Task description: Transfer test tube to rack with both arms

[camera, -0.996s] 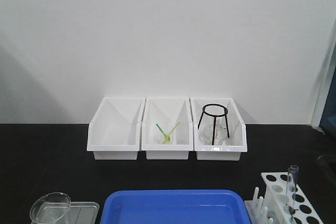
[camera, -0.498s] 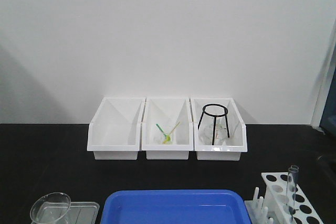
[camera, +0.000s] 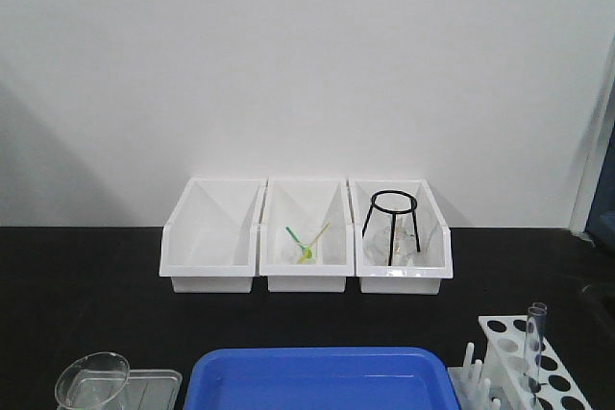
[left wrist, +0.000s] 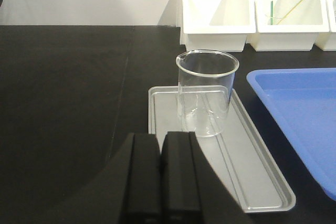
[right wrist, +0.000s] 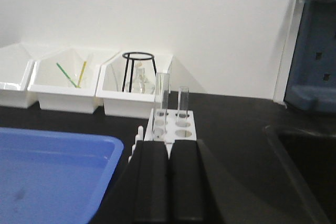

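A clear test tube stands upright in a hole of the white rack, and a second tube stands beside it. In the front view the rack sits at the bottom right with a tube in it. My right gripper is shut and empty, just short of the rack's near end. My left gripper is shut with nothing in it. It hangs over the near end of a grey tray, on the near side of a glass beaker. Neither arm shows in the front view.
A blue tray lies between the beaker and the rack. Three white bins line the back wall; the right one holds a black tripod stand. A dark recess lies right of the rack.
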You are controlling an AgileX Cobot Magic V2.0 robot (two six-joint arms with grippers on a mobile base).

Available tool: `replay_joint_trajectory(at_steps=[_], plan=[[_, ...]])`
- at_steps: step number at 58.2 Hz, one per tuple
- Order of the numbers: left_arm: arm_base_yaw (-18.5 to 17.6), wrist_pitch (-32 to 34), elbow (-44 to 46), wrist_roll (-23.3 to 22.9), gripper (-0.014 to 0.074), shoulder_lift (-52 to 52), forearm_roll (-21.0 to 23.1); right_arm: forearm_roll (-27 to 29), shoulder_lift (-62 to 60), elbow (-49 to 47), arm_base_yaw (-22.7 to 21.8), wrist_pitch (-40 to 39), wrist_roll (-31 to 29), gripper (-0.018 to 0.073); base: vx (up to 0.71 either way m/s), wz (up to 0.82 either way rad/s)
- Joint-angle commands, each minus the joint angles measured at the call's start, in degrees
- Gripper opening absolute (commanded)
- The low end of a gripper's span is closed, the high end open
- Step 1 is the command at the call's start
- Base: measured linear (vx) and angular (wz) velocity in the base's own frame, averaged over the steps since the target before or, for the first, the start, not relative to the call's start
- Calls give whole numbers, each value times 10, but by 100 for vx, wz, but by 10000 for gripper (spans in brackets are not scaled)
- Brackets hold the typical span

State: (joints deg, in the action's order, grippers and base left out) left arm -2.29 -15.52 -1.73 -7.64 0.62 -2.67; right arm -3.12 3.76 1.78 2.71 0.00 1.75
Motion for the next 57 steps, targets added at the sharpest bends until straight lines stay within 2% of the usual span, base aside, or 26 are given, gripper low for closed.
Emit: replay_joint_trajectory(at_steps=[1,57], plan=[[1,46,15,-1,-6,9,-1,4,-48,9,1,5,-12,-11,0,0],[1,46,15,-1,-6,8,-1,5,-49,9,1,7,-7,-11,0,0]])
